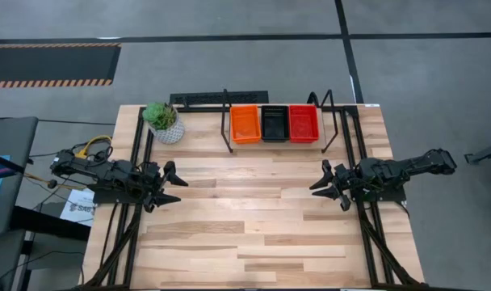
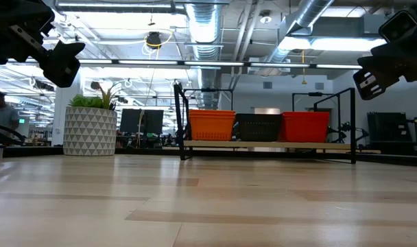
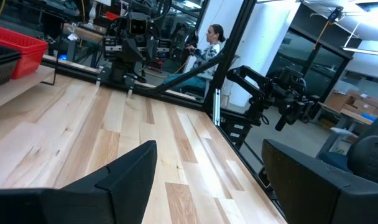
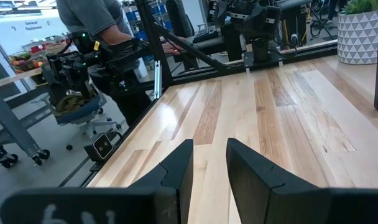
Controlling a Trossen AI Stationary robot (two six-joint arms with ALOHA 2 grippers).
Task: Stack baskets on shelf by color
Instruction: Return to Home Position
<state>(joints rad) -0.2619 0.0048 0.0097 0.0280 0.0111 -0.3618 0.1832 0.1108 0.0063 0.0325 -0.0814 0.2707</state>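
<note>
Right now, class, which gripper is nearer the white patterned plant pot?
Left. The left gripper is at the table side where the white patterned plant pot stands; the right gripper is at the opposite side.

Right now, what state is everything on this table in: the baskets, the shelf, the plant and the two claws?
Orange baskets: upright on the shelf, left end.
Black baskets: upright on the shelf, middle.
Red baskets: upright on the shelf, right end.
Shelf: standing, filled across.
Plant pot: upright, beside the shelf.
Left gripper: open, empty, raised.
Right gripper: open, empty, raised.
</note>
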